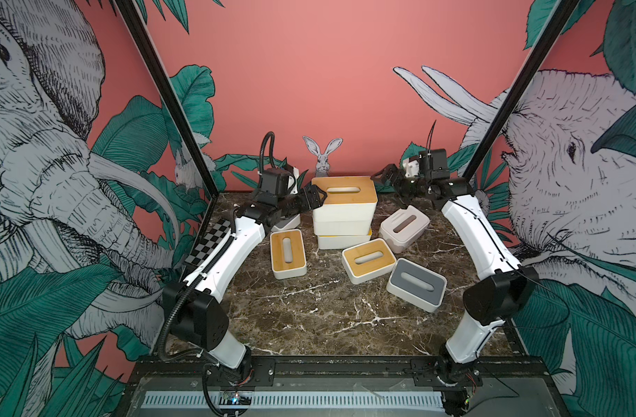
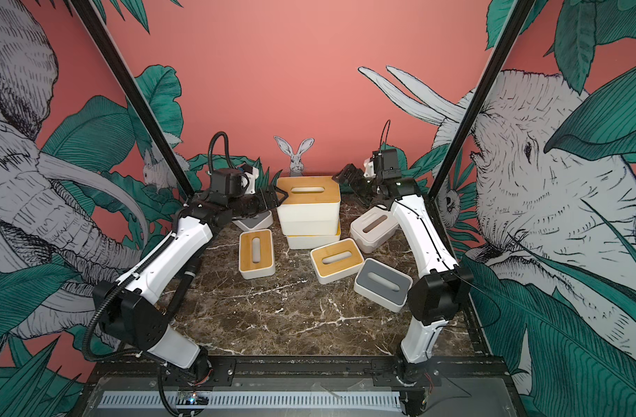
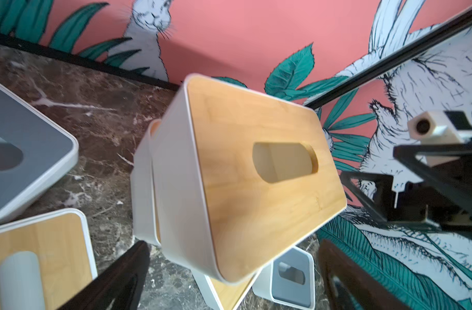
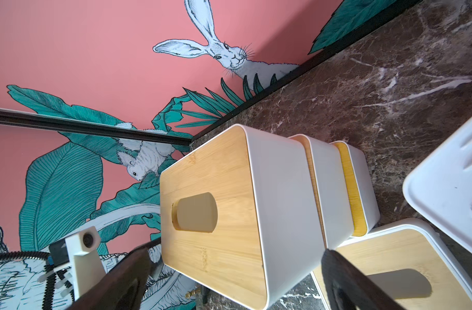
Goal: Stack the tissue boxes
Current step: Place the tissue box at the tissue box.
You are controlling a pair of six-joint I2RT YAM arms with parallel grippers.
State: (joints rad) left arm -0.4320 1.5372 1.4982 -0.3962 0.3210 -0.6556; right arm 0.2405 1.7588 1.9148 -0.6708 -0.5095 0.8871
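Both top views: left gripper [image 1: 318,197], right gripper [image 1: 380,177] splayed, empty, flanking stacked tissue boxes [image 1: 345,212]; contact unclear.

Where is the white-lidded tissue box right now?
In both top views the white-lidded box lies right of centre on the table, between the three-box stack and the right arm, just behind a loose bamboo-lidded box.

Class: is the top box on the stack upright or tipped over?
Upright: the top box sits level, bamboo lid and slot facing up.
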